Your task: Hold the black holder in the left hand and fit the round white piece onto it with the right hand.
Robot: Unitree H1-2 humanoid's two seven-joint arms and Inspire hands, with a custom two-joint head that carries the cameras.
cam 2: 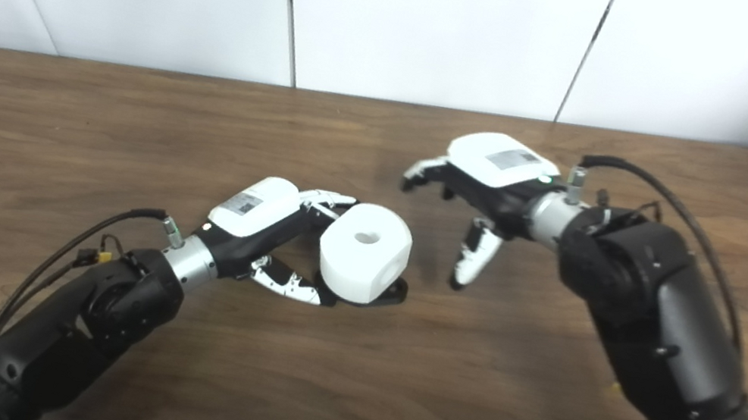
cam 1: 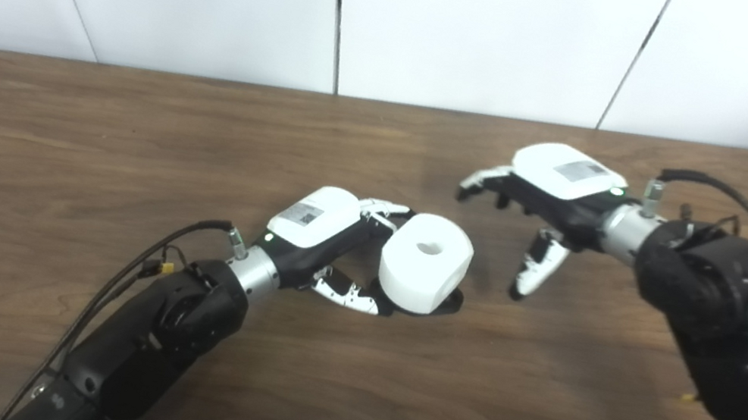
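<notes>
The round white piece [cam 1: 425, 262] already sits on the black holder [cam 1: 443, 304], gripped by the left hand [cam 1: 336, 249] low over the table [cam 1: 49, 130]; the right hand [cam 1: 536, 208], fingers spread and empty, hovers nearby and could knock it loose.

— Where did we have the round piece [cam 1: 425, 261]?

— Just right of the frame's centre, sitting on the holder [cam 1: 443, 304], whose base showed under its lower right edge. Our left hand [cam 1: 329, 248] lay against its left side, low over the table [cam 1: 49, 130].

— And our right hand [cam 1: 545, 202]?

— Right of centre and higher in the frame, apart from the piece.
</notes>
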